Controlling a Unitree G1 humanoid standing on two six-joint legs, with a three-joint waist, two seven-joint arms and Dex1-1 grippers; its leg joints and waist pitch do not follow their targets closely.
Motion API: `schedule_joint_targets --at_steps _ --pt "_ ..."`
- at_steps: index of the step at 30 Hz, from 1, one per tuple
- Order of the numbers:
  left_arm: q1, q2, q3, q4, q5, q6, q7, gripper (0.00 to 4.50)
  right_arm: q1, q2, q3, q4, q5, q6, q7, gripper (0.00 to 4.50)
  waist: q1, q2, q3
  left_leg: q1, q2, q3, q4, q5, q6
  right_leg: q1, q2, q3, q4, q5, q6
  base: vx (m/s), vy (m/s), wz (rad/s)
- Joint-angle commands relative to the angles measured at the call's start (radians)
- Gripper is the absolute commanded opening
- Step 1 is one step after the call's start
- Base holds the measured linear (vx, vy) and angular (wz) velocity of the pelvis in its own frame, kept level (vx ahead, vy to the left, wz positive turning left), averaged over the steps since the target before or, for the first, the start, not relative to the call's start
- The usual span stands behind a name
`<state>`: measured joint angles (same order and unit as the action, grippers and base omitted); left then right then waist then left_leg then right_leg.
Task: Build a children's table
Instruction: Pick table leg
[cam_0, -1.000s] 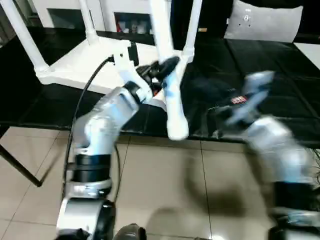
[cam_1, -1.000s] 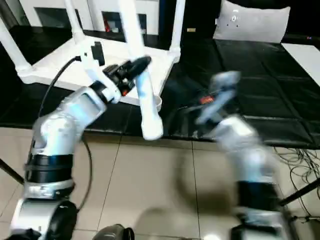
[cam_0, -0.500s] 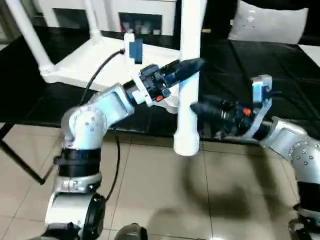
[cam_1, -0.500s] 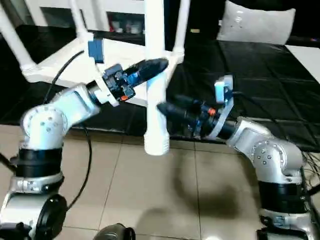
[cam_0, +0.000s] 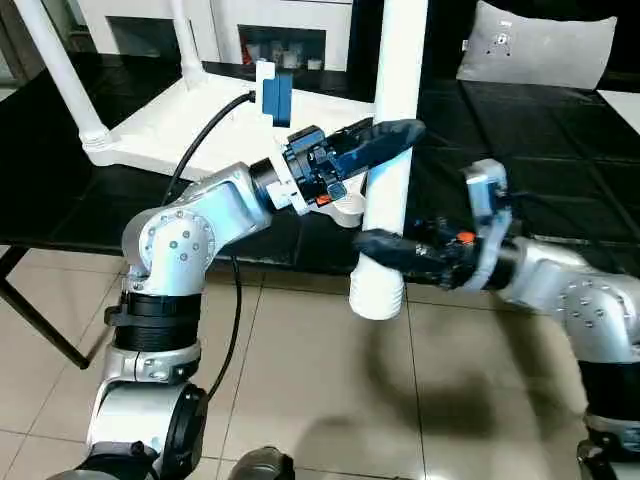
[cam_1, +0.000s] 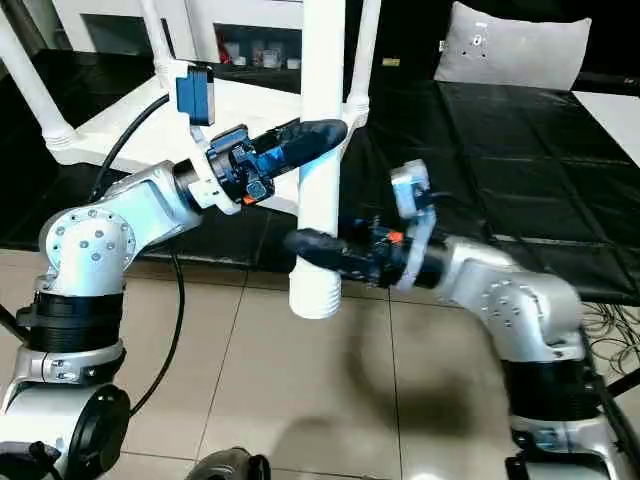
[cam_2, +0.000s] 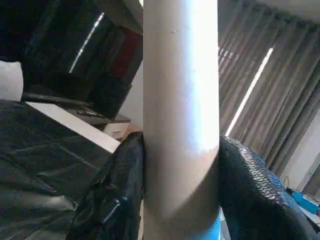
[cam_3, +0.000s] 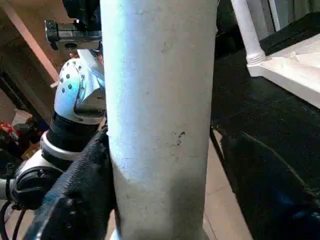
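The left end effector (cam_0: 385, 140) pinches a loose white table leg (cam_0: 385, 180), one black finger pressed on each side of it, as the left wrist view shows. The leg stands upright in the air in front of the black bench (cam_0: 560, 130), its wide threaded end hanging over the tiled floor (cam_0: 300, 380). The right end effector (cam_1: 318, 250) straddles the same leg lower down; one finger touches its side, and the grip is still closing. The table top (cam_0: 170, 125) lies upside down on the bench behind, other legs (cam_0: 60, 80) standing up from its corner sockets.
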<state>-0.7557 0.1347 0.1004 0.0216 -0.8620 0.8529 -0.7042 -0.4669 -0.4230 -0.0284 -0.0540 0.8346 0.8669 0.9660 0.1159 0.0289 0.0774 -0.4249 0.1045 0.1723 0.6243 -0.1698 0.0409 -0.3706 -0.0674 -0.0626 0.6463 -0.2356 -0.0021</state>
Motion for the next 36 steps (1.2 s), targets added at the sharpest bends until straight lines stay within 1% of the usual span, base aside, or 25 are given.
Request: schedule_joint_targets --at_steps 1,2,3,6,7,9,10,11,12,17,19,20,22,24,26,27,28,29,30,31,32,33,34,35,36 --pt "-0.013 0.007 -0.015 -0.027 0.000 -0.006 -0.012 1.82 -0.007 0.004 -0.002 0.005 0.001 0.006 -0.016 3.08 0.001 -0.013 -0.083 0.043 0.132 -0.055 -0.080 -0.161 -0.014 0.032 -0.126 0.059 -0.070 -0.031 -0.276 0.000 0.000 0.00" --pt "-0.012 0.009 -0.017 -0.028 0.004 -0.009 -0.014 1.82 -0.007 0.006 -0.003 0.004 0.000 0.007 -0.018 3.08 0.000 -0.013 -0.082 0.043 0.131 -0.055 -0.079 -0.162 -0.013 0.032 -0.126 0.059 -0.070 -0.031 -0.276 0.000 0.000 0.00" --pt "-0.011 0.010 -0.020 -0.027 0.006 -0.010 -0.015 1.82 -0.007 0.007 -0.003 0.005 0.000 0.006 -0.019 2.90 0.000 -0.013 -0.083 0.043 0.131 -0.055 -0.079 -0.162 -0.013 0.032 -0.127 0.059 -0.070 -0.032 -0.276 0.000 0.000 0.00" --pt "-0.008 0.012 -0.024 -0.026 0.013 -0.014 -0.015 1.82 -0.005 0.008 -0.002 0.002 0.000 0.007 -0.020 2.64 0.001 -0.013 -0.082 0.043 0.131 -0.055 -0.079 -0.166 -0.016 0.032 -0.128 0.060 -0.072 -0.049 -0.270 0.000 0.000 0.00" --pt "-0.007 0.012 -0.025 -0.026 0.014 -0.016 -0.015 1.82 -0.003 0.008 0.000 0.002 -0.002 0.006 -0.020 2.53 0.001 -0.015 -0.084 0.044 0.132 -0.055 -0.079 -0.164 -0.017 0.033 -0.127 0.060 -0.072 -0.047 -0.269 0.000 0.000 0.00" --pt "-0.006 0.011 -0.024 -0.026 0.017 -0.018 -0.012 1.82 0.001 0.009 0.003 0.000 -0.006 0.005 -0.021 2.40 0.001 -0.014 -0.084 0.044 0.132 -0.055 -0.080 -0.162 -0.018 0.032 -0.126 0.059 -0.071 -0.045 -0.269 0.000 0.000 0.00" --pt "-0.005 0.010 -0.024 -0.026 0.020 -0.021 -0.009 1.82 0.003 0.010 0.006 -0.002 -0.011 0.004 -0.024 2.21 0.001 -0.014 -0.084 0.043 0.131 -0.054 -0.079 -0.155 -0.014 0.032 -0.127 0.060 -0.070 -0.035 -0.271 0.000 0.000 0.00" --pt "-0.005 0.011 -0.024 -0.026 0.020 -0.022 -0.009 1.82 0.003 0.010 0.006 -0.002 -0.012 0.004 -0.024 2.21 0.001 -0.014 -0.084 0.043 0.131 -0.054 -0.078 -0.154 -0.013 0.032 -0.128 0.060 -0.071 -0.034 -0.271 0.000 0.000 0.00" --pt "-0.005 0.011 -0.024 -0.024 0.024 -0.026 -0.006 1.82 0.003 0.012 0.007 -0.002 -0.016 0.002 -0.027 2.03 0.001 -0.014 -0.084 0.043 0.131 -0.054 -0.078 -0.154 -0.013 0.032 -0.128 0.060 -0.071 -0.037 -0.271 0.000 0.000 0.00" --pt "0.000 0.015 -0.031 -0.020 0.045 -0.038 0.005 1.82 0.001 0.025 0.010 0.002 -0.035 -0.016 -0.049 1.92 0.001 -0.014 -0.084 0.044 0.132 -0.054 -0.079 -0.161 -0.017 0.031 -0.126 0.059 -0.071 -0.046 -0.269 0.000 0.000 0.00" --pt "0.001 0.010 -0.030 -0.012 0.067 -0.053 0.031 1.82 -0.002 0.035 0.008 0.004 -0.043 -0.025 -0.063 1.91 0.000 -0.015 -0.085 0.044 0.132 -0.054 -0.079 -0.158 -0.018 0.031 -0.127 0.059 -0.070 -0.036 -0.269 0.000 0.000 0.00" --pt "0.003 0.006 -0.024 -0.010 0.061 -0.050 0.036 2.17 -0.002 0.039 0.008 0.003 -0.046 -0.030 -0.070 1.91 0.000 -0.015 -0.085 0.044 0.132 -0.054 -0.079 -0.158 -0.018 0.031 -0.127 0.059 -0.070 -0.036 -0.269 0.000 0.000 0.00" --pt "0.008 0.004 -0.013 -0.013 0.051 -0.046 0.032 2.52 -0.002 0.054 0.008 0.001 -0.062 -0.052 -0.088 1.90 0.000 -0.013 -0.085 0.043 0.132 -0.054 -0.079 -0.149 -0.016 0.030 -0.126 0.059 -0.068 -0.026 -0.270 0.000 0.000 0.00" --pt "0.010 0.004 -0.010 -0.016 0.055 -0.055 0.035 2.54 -0.003 0.063 0.012 0.002 -0.081 -0.070 -0.102 1.89 -0.001 -0.014 -0.085 0.043 0.132 -0.053 -0.080 -0.154 -0.021 0.030 -0.126 0.058 -0.069 -0.031 -0.269 0.000 0.000 0.00" --pt "0.017 0.010 -0.016 -0.023 0.067 -0.068 0.031 2.73 -0.006 0.070 0.023 0.009 -0.115 -0.099 -0.123 1.89 -0.001 -0.014 -0.085 0.043 0.131 -0.053 -0.080 -0.163 -0.027 0.030 -0.127 0.059 -0.071 -0.042 -0.264 0.000 0.000 0.00" --pt "0.022 0.012 -0.020 -0.028 0.080 -0.084 0.033 2.92 -0.009 0.077 0.030 0.015 -0.139 -0.117 -0.145 1.89 -0.002 -0.013 -0.083 0.043 0.132 -0.053 -0.082 -0.165 -0.030 0.029 -0.126 0.060 -0.072 -0.046 -0.259 0.000 0.000 0.00" --pt "0.026 0.010 -0.022 -0.029 0.099 -0.110 0.045 2.97 -0.016 0.087 0.037 0.022 -0.167 -0.140 -0.172 1.89 -0.004 -0.013 -0.084 0.043 0.132 -0.053 -0.083 -0.169 -0.035 0.029 -0.125 0.059 -0.070 -0.046 -0.257 0.000 0.000 0.00" --pt "0.027 0.009 -0.023 -0.028 0.106 -0.117 0.050 3.02 -0.017 0.089 0.038 0.023 -0.172 -0.144 -0.178 1.89 -0.004 -0.013 -0.084 0.043 0.132 -0.054 -0.083 -0.170 -0.036 0.030 -0.126 0.059 -0.071 -0.045 -0.256 0.000 0.000 0.00" --pt "0.029 0.006 -0.028 -0.021 0.149 -0.161 0.080 3.02 -0.022 0.104 0.042 0.031 -0.197 -0.165 -0.210 1.89 -0.004 -0.011 -0.084 0.044 0.135 -0.055 -0.085 -0.175 -0.040 0.027 -0.125 0.060 -0.072 -0.046 -0.251 0.000 0.000 0.00" --pt "0.033 0.001 -0.047 -0.011 0.241 -0.251 0.139 3.12 -0.030 0.136 0.045 0.044 -0.234 -0.205 -0.266 1.89 -0.008 -0.013 -0.083 0.045 0.135 -0.056 -0.087 -0.186 -0.044 0.027 -0.126 0.061 -0.074 -0.049 -0.249 0.000 0.000 0.00" --pt "0.033 0.001 -0.047 -0.011 0.242 -0.251 0.139 3.18 -0.030 0.136 0.045 0.044 -0.234 -0.205 -0.266 1.89 -0.009 -0.013 -0.083 0.043 0.135 -0.055 -0.087 -0.190 -0.047 0.027 -0.126 0.062 -0.074 -0.050 -0.246 0.000 0.000 0.00" --pt "0.033 -0.018 -0.055 -0.006 0.303 -0.298 0.212 3.20 -0.036 0.166 0.047 0.053 -0.260 -0.236 -0.309 1.89 -0.008 -0.011 -0.084 0.046 0.137 -0.055 -0.087 -0.198 -0.055 0.026 -0.127 0.062 -0.075 -0.049 -0.242 0.000 0.000 0.00" --pt "0.033 -0.028 -0.063 -0.008 0.334 -0.323 0.247 3.20 -0.039 0.182 0.049 0.059 -0.276 -0.256 -0.331 1.89 -0.009 -0.014 -0.084 0.046 0.135 -0.056 -0.087 -0.196 -0.055 0.030 -0.128 0.061 -0.072 -0.038 -0.241 0.000 0.000 0.00" --pt "0.033 -0.031 -0.065 -0.009 0.341 -0.328 0.254 3.20 -0.039 0.186 0.050 0.060 -0.279 -0.261 -0.335 1.89 -0.008 -0.013 -0.084 0.045 0.136 -0.055 -0.088 -0.194 -0.053 0.028 -0.126 0.062 -0.074 -0.035 -0.238 0.000 0.000 0.00" --pt "0.036 -0.036 -0.099 -0.019 0.407 -0.375 0.291 3.20 -0.045 0.208 0.050 0.072 -0.296 -0.288 -0.362 1.89 -0.008 -0.013 -0.084 0.045 0.136 -0.056 -0.088 -0.187 -0.048 0.028 -0.127 0.062 -0.073 -0.025 -0.232 0.000 0.000 0.00"
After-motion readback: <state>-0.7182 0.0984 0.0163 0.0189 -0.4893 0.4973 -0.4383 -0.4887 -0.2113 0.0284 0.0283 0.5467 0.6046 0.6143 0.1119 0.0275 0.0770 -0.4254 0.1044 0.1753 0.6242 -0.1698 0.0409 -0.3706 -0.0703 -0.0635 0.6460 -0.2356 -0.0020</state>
